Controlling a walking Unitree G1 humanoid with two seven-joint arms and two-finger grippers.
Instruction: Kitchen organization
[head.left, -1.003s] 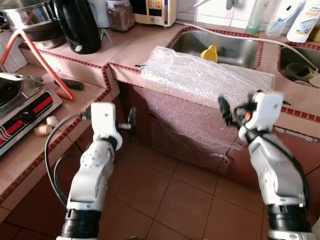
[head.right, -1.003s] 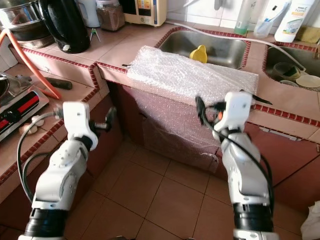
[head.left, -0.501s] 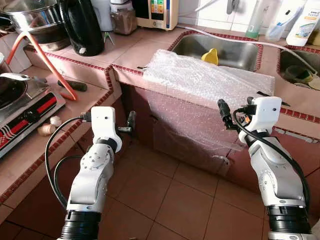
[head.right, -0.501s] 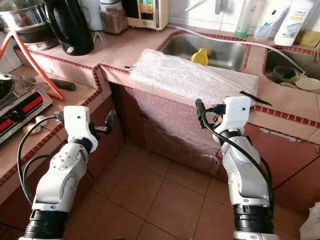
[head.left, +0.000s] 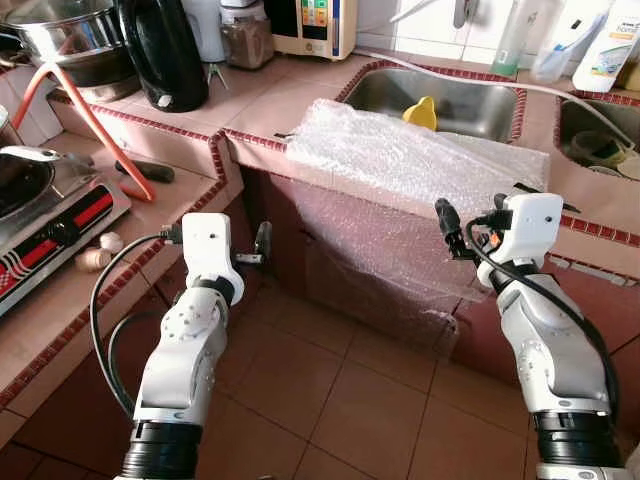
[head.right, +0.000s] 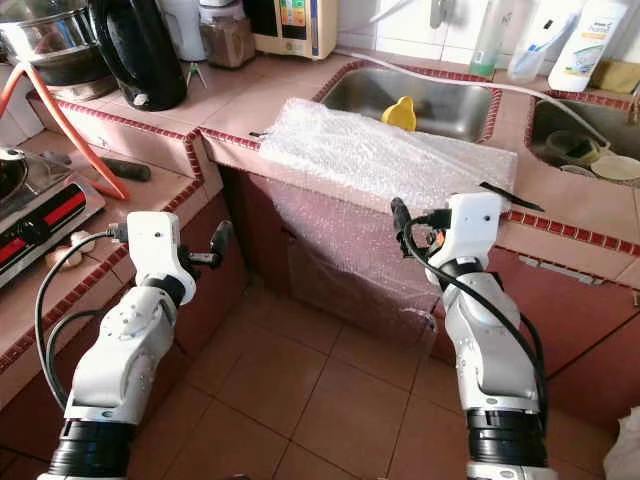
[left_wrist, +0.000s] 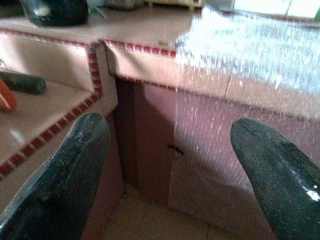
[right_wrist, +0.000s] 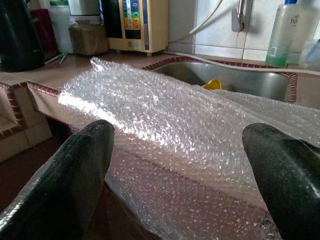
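A sheet of clear bubble wrap (head.left: 400, 160) lies on the tiled counter in front of the sink (head.left: 380, 90) and hangs down over the cabinet front. My right gripper (head.left: 443, 222) is held level just in front of the hanging part, open and holding nothing. In the right wrist view the bubble wrap (right_wrist: 165, 115) spreads between its two black fingers (right_wrist: 75, 175). My left gripper (head.left: 262, 240) is open at the corner where the two counters meet, left of the sheet. Its fingers (left_wrist: 60, 180) frame the cabinet front.
A yellow object (head.left: 420, 108) sits in the sink. A black kettle (head.left: 160, 50), a jar and an appliance stand at the back. On the lower left counter are a gas stove (head.left: 50, 215), an orange hose (head.left: 90, 120) and garlic (head.left: 92, 258). Bottles (head.left: 605, 40) stand far right.
The head camera shifted a little a second ago. Both grippers and the bubble wrap have kept their places since.
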